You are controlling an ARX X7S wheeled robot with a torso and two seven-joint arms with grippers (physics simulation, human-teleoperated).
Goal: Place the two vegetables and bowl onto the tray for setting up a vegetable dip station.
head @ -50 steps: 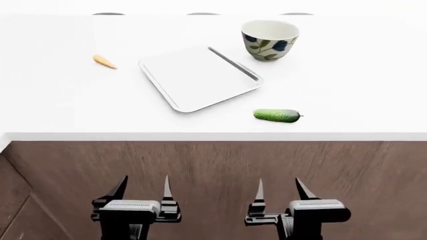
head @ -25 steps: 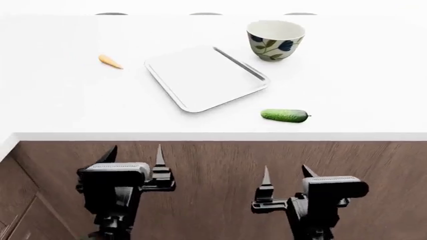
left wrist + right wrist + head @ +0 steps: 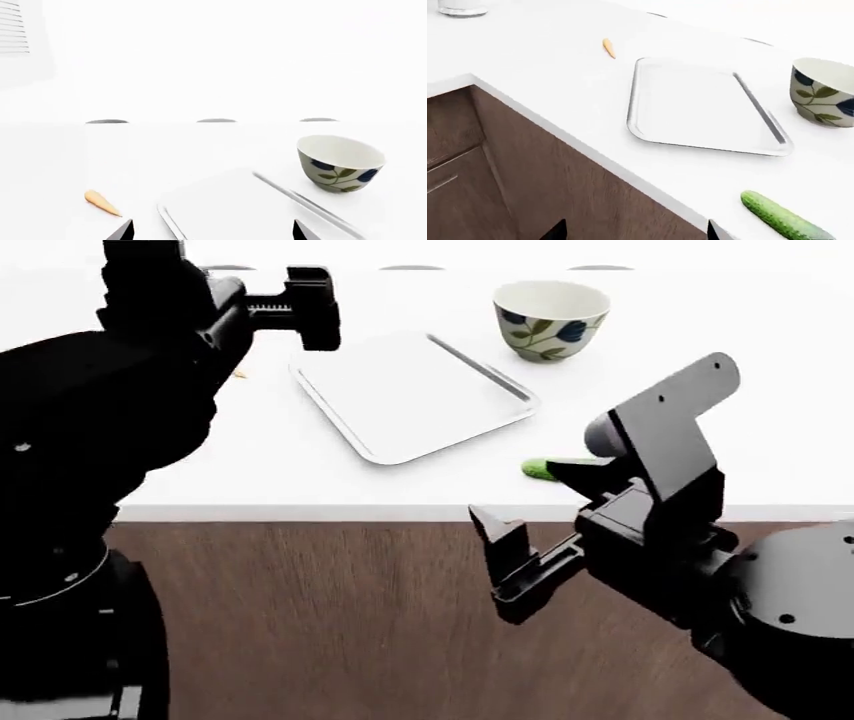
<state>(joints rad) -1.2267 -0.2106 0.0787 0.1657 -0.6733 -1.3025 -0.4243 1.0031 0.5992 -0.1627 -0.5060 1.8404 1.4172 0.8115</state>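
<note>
Both arms have swung way up since half a second ago, when they sat low in front of the wood cabinet front; the left gripper [image 3: 287,305] is now raised over the far-left part of the white counter [image 3: 694,430], and the right gripper [image 3: 527,530] hangs just off the counter's near edge with its body tilted. Left jaws: the wrist shot shows two dark fingertips [image 3: 123,231] set wide apart with nothing between them, so spread and empty. Right jaws look the same, with both tips well apart and empty. The silver tray [image 3: 400,390] sits mid-counter, turned at an angle, with nothing on it. The flower-patterned bowl [image 3: 550,318] stands upright just past the tray's far-right corner, close but not touching. The carrot [image 3: 101,202] lies off to the tray's left, well apart, and is mostly hidden behind the left arm in the head view. The cucumber [image 3: 784,218] lies near the counter's front edge, to the right of the tray's near corner, half hidden by the right arm from the head camera.
</note>
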